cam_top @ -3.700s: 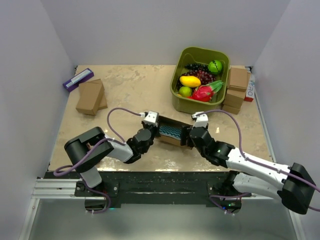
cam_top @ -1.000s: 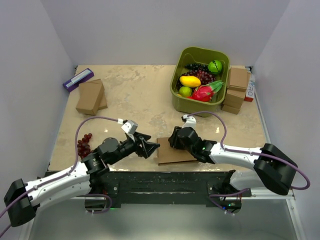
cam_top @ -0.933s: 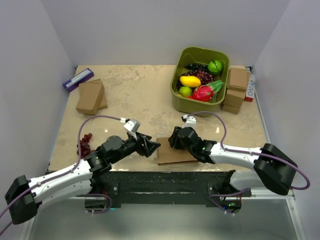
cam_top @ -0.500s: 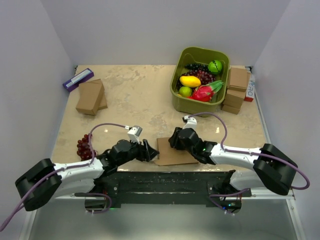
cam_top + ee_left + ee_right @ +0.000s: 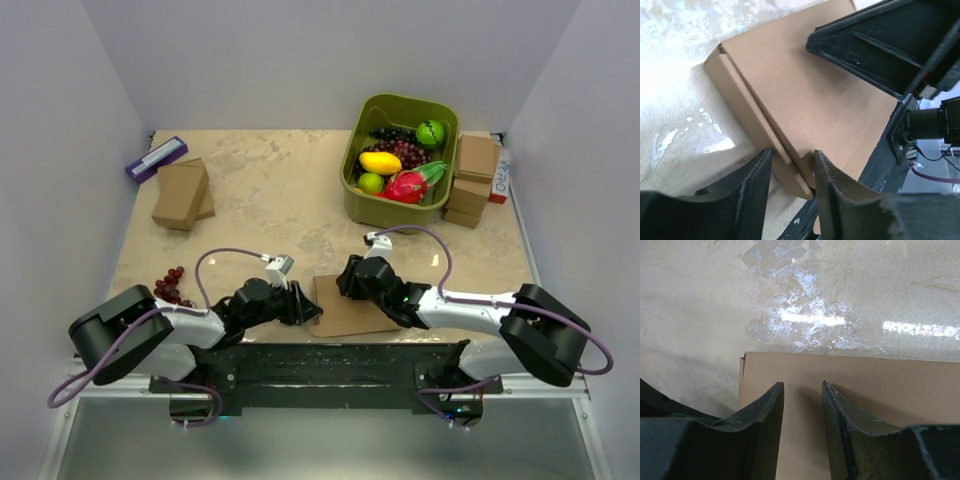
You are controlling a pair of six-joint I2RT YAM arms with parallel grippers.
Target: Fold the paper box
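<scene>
Tabletop (image 5: 280, 195): left claw (image 5: 791, 167) half-spread astride paper box (image 5: 355, 312) edge, right claw (image 5: 802, 392) seemingly parted atop.

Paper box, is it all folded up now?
Nearly, it seems. Done: the paper box's lid is down, but its front flap still sticks out. In hand: the left jaws straddle its left edge and the right jaws sit over the lid near the far edge, both apart. Left: probably pressing that side shut and letting go. Whether the other flaps are tucked inside can't be seen.
</scene>
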